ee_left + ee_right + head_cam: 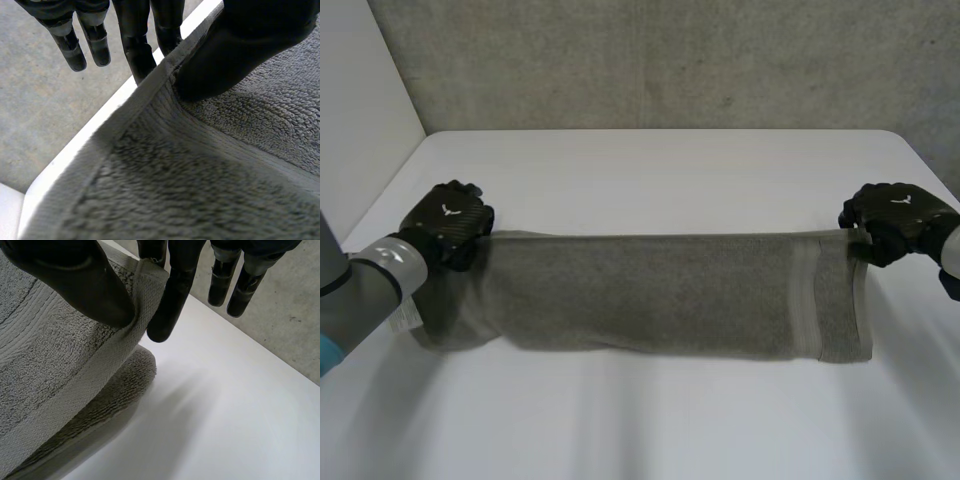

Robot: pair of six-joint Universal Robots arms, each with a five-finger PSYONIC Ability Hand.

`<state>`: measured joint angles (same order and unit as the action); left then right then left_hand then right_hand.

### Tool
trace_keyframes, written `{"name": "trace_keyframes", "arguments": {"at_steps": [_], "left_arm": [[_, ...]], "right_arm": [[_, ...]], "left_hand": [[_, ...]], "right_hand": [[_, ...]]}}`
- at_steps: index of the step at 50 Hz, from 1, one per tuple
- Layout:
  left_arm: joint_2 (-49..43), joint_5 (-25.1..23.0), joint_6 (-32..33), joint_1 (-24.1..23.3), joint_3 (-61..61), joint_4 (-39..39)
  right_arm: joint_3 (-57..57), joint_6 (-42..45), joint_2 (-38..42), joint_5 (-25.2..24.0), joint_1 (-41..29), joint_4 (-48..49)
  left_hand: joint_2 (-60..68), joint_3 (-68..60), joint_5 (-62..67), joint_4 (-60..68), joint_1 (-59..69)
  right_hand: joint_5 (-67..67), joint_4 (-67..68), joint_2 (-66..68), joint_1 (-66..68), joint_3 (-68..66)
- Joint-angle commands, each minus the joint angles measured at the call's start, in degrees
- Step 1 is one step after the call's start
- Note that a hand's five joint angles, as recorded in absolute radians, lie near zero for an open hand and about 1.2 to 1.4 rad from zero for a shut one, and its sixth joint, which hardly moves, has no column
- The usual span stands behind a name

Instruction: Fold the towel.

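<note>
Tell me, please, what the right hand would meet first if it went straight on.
Probably the bare table, just past the corner of the towel that the right hand pinches; depth is unclear.

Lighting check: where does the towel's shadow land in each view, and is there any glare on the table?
Head view: the towel casts a soft, streaky shadow on the table on the camera's side; no glare. Right wrist view: a diffuse shadow lies on the table beside the towel's hanging fold, under the right hand. Left wrist view: the towel pinched by the left hand is dimly lit, without glare.
</note>
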<state>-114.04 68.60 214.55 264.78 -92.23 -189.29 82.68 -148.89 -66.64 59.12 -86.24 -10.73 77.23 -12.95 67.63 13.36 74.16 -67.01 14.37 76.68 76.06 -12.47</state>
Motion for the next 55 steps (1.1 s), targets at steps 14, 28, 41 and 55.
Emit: {"name": "trace_keyframes", "arguments": {"at_steps": [14, 28, 41, 55], "left_arm": [[-13.05, 0.13, -0.01, -5.50, 13.92, -0.47], [-17.80, 0.13, -0.01, -6.65, 17.97, -0.73], [-13.84, 2.24, -0.71, -7.17, 16.21, -0.38], [4.35, 2.15, -1.24, -6.65, 2.76, -0.64]], "right_arm": [[-6.56, -2.28, 8.81, 6.44, -3.49, 9.15], [-8.85, -2.29, 13.46, 7.67, -3.58, 11.87], [-6.40, -4.74, 7.78, 8.91, -4.11, 13.63], [6.60, -6.86, -7.09, 7.59, -3.23, 13.90]], "left_hand": [[2.77, 2.95, 2.37, -3.36, 5.84], [2.77, 2.95, 2.37, -3.36, 5.84], [-66.34, 2.95, -66.74, -3.36, -63.27], [-66.34, 2.95, -66.74, -3.36, -63.27]], "right_hand": [[-2.99, -4.37, 3.32, 3.94, 2.47], [-2.99, -4.37, 3.32, 3.94, 2.47], [67.01, -4.37, -66.68, -66.06, 2.47], [67.01, -4.37, -66.68, -66.06, 2.47]]}}
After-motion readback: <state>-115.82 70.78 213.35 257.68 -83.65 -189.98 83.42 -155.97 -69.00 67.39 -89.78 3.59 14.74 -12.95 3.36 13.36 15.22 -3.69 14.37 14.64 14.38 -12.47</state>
